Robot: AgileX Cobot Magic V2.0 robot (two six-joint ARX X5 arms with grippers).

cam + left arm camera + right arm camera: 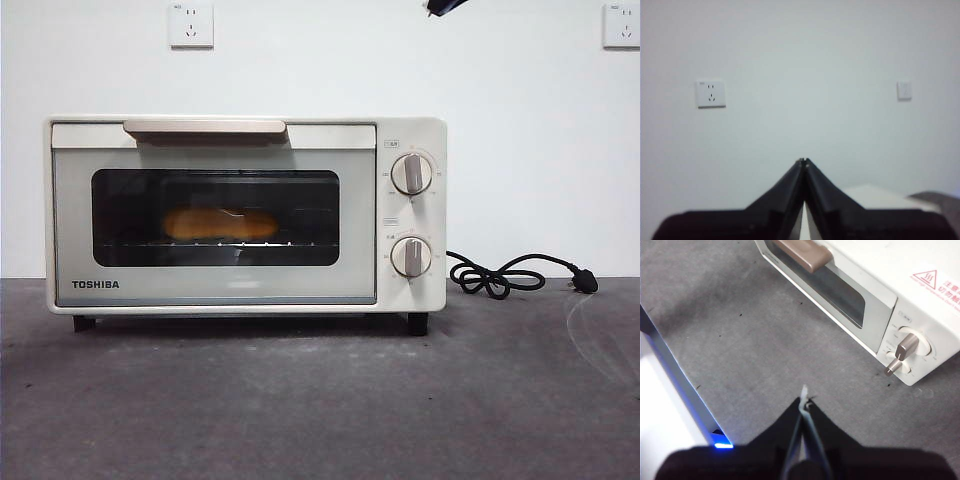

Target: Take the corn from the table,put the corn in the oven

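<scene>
One table (320, 400) carries one oven (245, 215), door closed, with two knobs (411, 174) and one cord (520, 275). One corn (220, 224) lies on the rack behind the glass. The right gripper (804, 402), jaws together and empty, hangs above the table in front of the oven, well apart from the corn. The left gripper (803, 161), jaws together, faces the wall.

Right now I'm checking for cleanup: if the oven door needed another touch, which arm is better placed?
Probably right. The right gripper, shut, hangs over the dark grey table before the cream-white TOSHIBA oven, door closed, yellow-orange corn cob inside. The left gripper, shut, faces the wall.
</scene>
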